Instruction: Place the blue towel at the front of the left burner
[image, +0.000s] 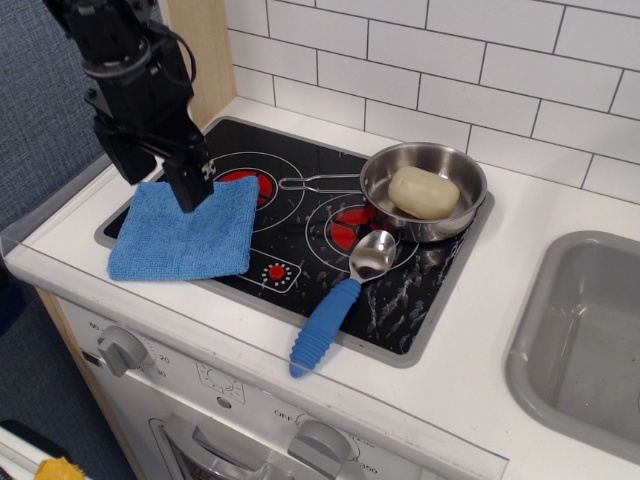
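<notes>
The blue towel (185, 231) lies flat on the front left corner of the black cooktop, over the front part of the left burner (245, 182), whose white rings and red centre show just behind it. My black gripper (160, 180) hangs above the towel's back edge. Its two fingers are spread apart with nothing between them.
A steel pan (425, 190) holding a pale soap-like lump (423, 192) sits on the right burner, its wire handle pointing left. A spoon with a blue ribbed handle (335, 308) lies at the cooktop's front. A grey sink (585, 330) is at the right. A wooden panel and tiled wall stand behind.
</notes>
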